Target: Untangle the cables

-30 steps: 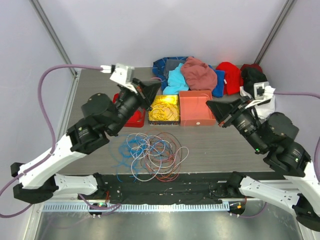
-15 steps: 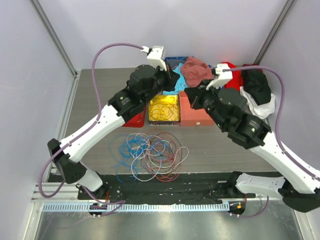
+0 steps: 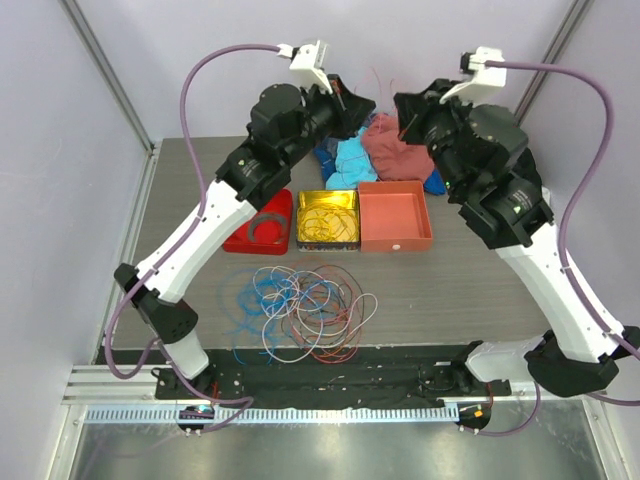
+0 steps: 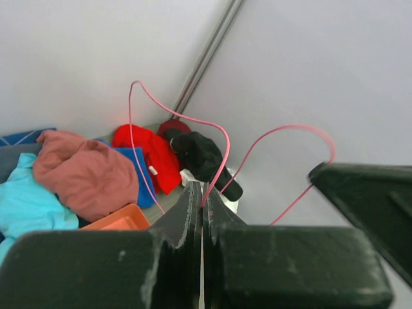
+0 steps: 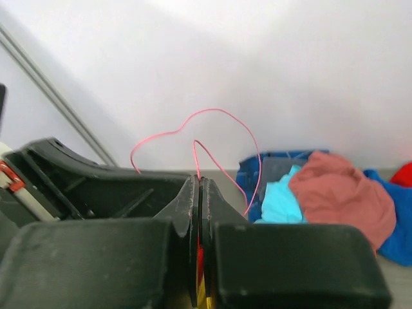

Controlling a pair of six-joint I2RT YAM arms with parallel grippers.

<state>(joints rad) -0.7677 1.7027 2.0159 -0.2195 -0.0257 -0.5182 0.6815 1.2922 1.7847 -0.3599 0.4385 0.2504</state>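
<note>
Left arm and right arm: white link shells, black joint housings. One mauve hose per arm, ending at a white block behind the gripper. Left gripper, right gripper: dark matte fingers, edges scuffed.

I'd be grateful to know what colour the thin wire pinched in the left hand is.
Pink. The wire shows best in the left wrist view.

Pale lilac walls w/ metal corner posts, grey woodgrain tbl
</note>
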